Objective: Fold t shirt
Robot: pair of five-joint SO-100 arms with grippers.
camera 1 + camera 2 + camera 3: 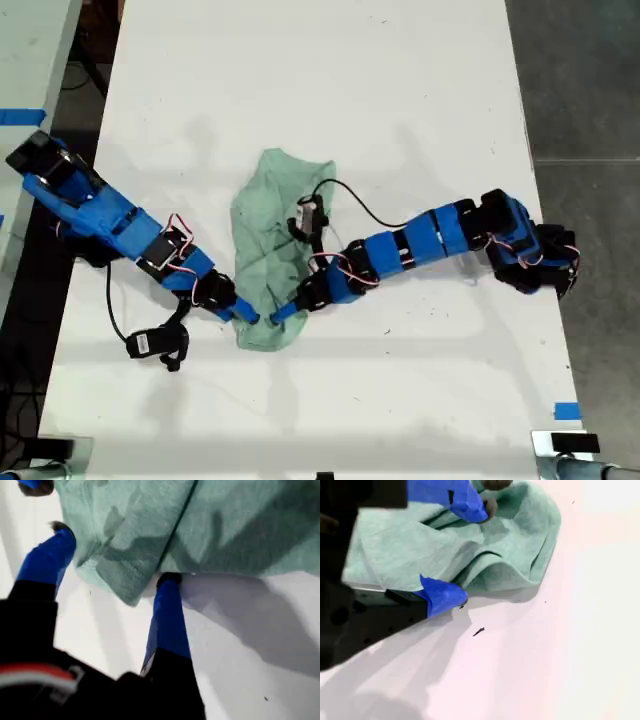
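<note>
Exterior view: the t shirt point(272, 215) lies crumpled lengthwise near the middle of a white table point(400, 80), with its far end rounded and its near end bunched into a narrower lump. One blue arm point(120, 225) reaches in from the exterior view's left and another blue arm point(430, 235) from the exterior view's right. Their tips meet, close together but apart, at the near end of the garment. The wrist views do not settle which arm is which. A scrap of blue tape point(567, 410) sits on the table towards the near right corner of the exterior view. First wrist view: my first gripper point(116, 554) stands with its jaws spread wide and grips nothing. One blue finger touches the folded hem of the shirt, while the other is over the edge of the cloth near its end. Second wrist view: my second gripper point(474, 555) is likewise spread wide and straddles a raised fold of the shirt. One finger rests over the top of the cloth and the other lies low on the table at the fabric's edge. The jaws are not closed on the fold.
</note>
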